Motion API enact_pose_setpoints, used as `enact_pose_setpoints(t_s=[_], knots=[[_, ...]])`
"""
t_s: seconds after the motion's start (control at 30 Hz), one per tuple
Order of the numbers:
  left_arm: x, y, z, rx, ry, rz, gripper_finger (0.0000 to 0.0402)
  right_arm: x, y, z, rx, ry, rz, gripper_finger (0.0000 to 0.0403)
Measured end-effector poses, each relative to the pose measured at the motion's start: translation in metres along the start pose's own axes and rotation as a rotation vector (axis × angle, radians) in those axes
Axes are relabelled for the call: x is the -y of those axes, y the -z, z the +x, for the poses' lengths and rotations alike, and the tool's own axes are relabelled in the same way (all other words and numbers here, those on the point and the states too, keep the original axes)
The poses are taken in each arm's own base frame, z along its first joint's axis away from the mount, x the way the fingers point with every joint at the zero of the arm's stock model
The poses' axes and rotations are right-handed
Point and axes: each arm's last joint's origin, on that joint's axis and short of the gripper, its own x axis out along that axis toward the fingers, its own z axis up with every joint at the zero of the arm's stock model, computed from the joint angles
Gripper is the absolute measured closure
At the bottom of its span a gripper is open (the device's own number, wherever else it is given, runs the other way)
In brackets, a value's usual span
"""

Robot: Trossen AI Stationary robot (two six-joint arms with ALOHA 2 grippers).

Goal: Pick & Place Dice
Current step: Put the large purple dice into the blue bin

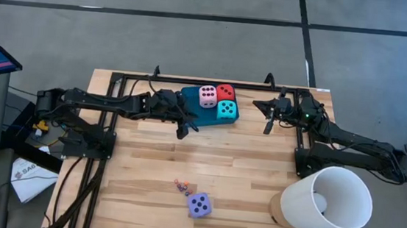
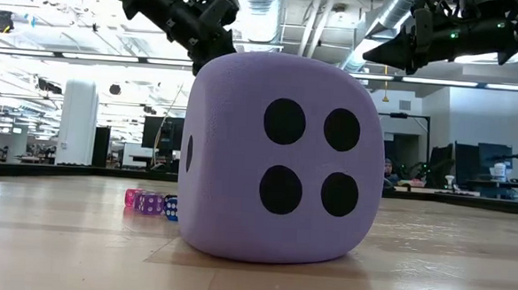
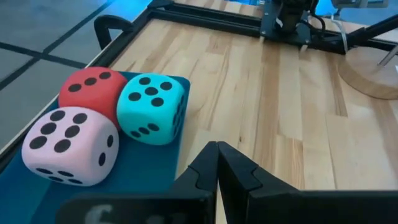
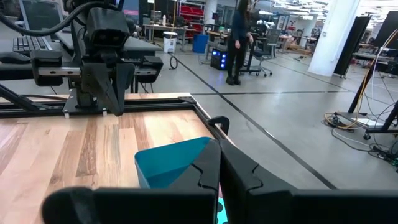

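The pink die (image 1: 207,96), red die (image 1: 225,92) and turquoise die (image 1: 226,110) sit together on the flat teal tray (image 1: 190,98) at the table's far side; the left wrist view shows pink (image 3: 68,146), red (image 3: 90,90) and turquoise (image 3: 151,107) there too. A purple die (image 1: 199,204) rests alone near the table's near edge and fills the low view (image 2: 280,159). My left gripper (image 1: 182,133) is shut, just off the tray's near left corner, its fingertips (image 3: 217,163) touching nothing. My right gripper (image 1: 268,125) is shut, right of the tray, its tips (image 4: 220,163) empty.
A white cup-shaped container (image 1: 327,199) lies on a round wooden base at the table's near right corner. Several tiny coloured dice (image 1: 181,186) lie left of the purple die. A black metal frame (image 1: 213,82) runs along the table's far edge. A person (image 4: 239,37) walks in the room beyond.
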Motion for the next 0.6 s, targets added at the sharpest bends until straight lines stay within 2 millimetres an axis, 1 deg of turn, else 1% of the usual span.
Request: enact_pose_setpoints(t_s=[0.6], knots=[[0.0003,-0.0043,0.0,0.044,0.003,-0.003,0.0402,0.0001,0.0,0.0,0.0,0.0,-0.011,0.0403]])
